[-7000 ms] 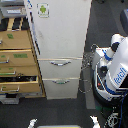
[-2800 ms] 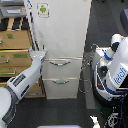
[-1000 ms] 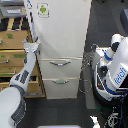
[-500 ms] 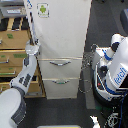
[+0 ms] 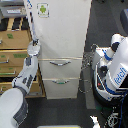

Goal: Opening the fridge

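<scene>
The tall white fridge (image 5: pixel 62 35) stands in the middle of the exterior view. Its large upper door carries a small green-emblem sticker (image 5: pixel 43 9). Below it are two drawers with silver bar handles (image 5: pixel 60 63). The upper door looks closed. My arm comes in from the lower left. My gripper (image 5: pixel 34 44) is at the left edge of the upper door, near its lower corner, touching or almost touching that edge. The view is too coarse to show how the jaws stand.
A tan wooden drawer cabinet (image 5: pixel 14 42) with pulled-out drawers stands directly left of the fridge, behind my arm. A white and blue rounded robot body (image 5: pixel 116 70) with cables stands to the exterior view's right. The floor is dark.
My arm came into view from the lower left and the gripper rose to the left edge of the upper door. The fridge door has not visibly moved.
</scene>
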Controlling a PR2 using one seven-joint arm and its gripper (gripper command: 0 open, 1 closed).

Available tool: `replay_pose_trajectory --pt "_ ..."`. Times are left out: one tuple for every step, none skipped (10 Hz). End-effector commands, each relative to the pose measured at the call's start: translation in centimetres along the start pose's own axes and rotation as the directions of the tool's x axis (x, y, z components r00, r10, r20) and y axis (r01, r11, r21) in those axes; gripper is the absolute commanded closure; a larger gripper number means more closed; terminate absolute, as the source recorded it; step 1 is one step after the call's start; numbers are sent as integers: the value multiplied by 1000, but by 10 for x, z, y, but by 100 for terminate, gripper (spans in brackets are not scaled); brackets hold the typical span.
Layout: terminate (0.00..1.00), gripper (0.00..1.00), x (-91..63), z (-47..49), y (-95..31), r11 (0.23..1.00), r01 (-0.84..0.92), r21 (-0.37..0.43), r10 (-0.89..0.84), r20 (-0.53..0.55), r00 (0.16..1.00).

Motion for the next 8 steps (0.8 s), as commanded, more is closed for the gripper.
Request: replay_pose_trajectory --pt "0 100 4 -21 -25 999 31 -8 -31 -10 999" --pt "0 100 -11 -12 -18 999 37 -6 -37 -3 999" --pt "0 100 -21 -6 -19 999 48 -6 -48 0 999" --pt "0 100 -42 4 -29 996 86 -9 -86 6 996" --pt "0 100 -90 29 -52 984 175 -18 -175 29 984" --pt "0 100 -127 46 -65 972 234 -18 -233 43 972" --pt "0 100 -185 71 -74 954 299 -19 -298 55 953" --pt "0 100 -219 85 -77 945 326 -13 -325 58 944"
